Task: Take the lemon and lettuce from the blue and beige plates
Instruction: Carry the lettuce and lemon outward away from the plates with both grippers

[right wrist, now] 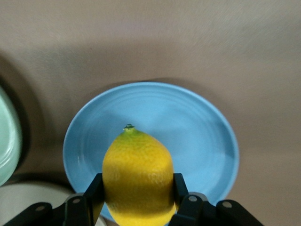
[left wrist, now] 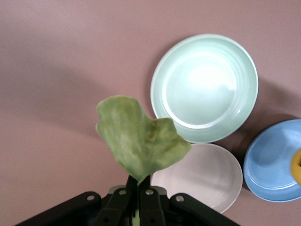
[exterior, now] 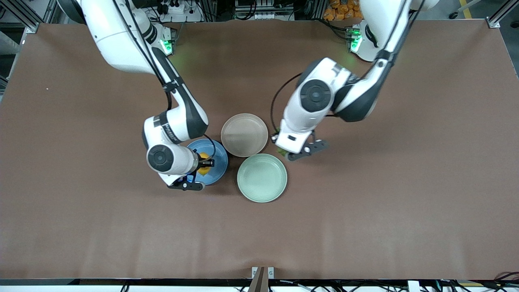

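- while clamped at its widest part between the two fingers of the right gripper [right wrist: 138, 200], the lemon [right wrist: 138, 178] hangs in the air over the blue plate [right wrist: 197, 136], its stem nub pointing away from the wrist.
- on the clock face of the front view, the lemon [exterior: 204, 163] shows as a yellow spot near the middle of the blue plate [exterior: 217, 162]; the right gripper [exterior: 201, 164] reaches in from about 9 o'clock.
- lettuce [left wrist: 140, 139]: one crinkled green leaf, pinched at its narrow base by the closed fingers of the left gripper [left wrist: 139, 188], its blade spreading away from the wrist.
- the leaf is held in the air over bare table, just beside the beige plate [left wrist: 207, 176] and the mint-green plate [left wrist: 205, 87]; one edge overlaps the beige rim in the left wrist view.
- in the front view the left gripper [exterior: 288, 153] sits at about 4 o'clock from the beige plate [exterior: 244, 134] and at about 1 o'clock from the mint-green plate [exterior: 262, 177]; only a sliver of the lettuce [exterior: 281, 152] shows beneath it.
- plates: beige and mint-green both hold nothing; the three stand close together on the brown table [exterior: 405, 182], mint-green nearest the front camera, beige farthest, blue toward the right arm's end.
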Motion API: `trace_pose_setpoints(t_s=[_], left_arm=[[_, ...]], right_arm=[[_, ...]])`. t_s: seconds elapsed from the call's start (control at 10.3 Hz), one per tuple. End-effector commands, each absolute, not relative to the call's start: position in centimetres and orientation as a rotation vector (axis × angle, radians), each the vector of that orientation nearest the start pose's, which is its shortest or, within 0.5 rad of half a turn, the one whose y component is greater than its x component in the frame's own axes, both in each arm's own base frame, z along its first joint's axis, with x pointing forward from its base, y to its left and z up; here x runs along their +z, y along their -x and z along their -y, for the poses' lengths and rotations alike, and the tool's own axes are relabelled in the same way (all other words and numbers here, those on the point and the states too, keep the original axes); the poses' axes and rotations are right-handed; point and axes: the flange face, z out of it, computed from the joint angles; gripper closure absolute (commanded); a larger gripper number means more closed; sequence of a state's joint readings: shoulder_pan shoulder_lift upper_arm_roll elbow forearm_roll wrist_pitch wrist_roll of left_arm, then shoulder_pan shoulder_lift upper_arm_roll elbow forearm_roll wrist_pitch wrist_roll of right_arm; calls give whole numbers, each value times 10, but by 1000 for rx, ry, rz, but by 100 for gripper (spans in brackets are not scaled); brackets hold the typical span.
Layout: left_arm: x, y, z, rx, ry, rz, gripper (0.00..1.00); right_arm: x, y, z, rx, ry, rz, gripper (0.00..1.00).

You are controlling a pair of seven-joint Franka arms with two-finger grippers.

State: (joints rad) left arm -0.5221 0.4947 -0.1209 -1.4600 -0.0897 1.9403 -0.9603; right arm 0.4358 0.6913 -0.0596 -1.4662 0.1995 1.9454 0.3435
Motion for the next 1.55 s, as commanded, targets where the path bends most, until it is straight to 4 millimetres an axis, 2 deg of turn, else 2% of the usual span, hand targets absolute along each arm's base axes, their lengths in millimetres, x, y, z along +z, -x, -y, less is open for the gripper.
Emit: trace_pose_setpoints(t_s=[0.0,0.1,0.29,0.39,0.48,0.58,0.68,0.77,0.87,0.97,1.16,1.26,1.45], left_arm=[[433,-569,372,63,3120,457,100],[445,-573,358,32,3110,359,100],[461,-591,305,69,3108,192,100],[461,-599,282,99,3100,131,100],[458,-604,263,137,3092,81,100],[453,-612,245,153,3092,47,100],[447,-619,226,174,3092,9,100],[439,-623,211,203,3089,-25,100],[430,-627,199,237,3084,-42,100],[415,-626,196,278,3075,-57,100],[380,-629,178,369,3059,-60,100],[368,-628,174,398,3054,-51,100],[347,-624,168,406,3055,-48,100]], right_arm=[[302,-666,-207,373,3067,71,100],[310,-672,-162,396,3086,176,100],[324,-681,-78,405,3123,246,100],[328,-681,-45,431,3128,250,100],[326,-679,-18,452,3125,268,100],[315,-672,16,488,3100,274,100],[302,-663,60,511,3056,293,100],[292,-657,89,527,3035,299,100],[284,-652,95,547,3028,278,100],[272,-649,97,536,3015,253,100],[248,-640,92,520,2972,135,100],[246,-640,84,525,2968,47,100],[233,-636,80,545,2973,6,100]])
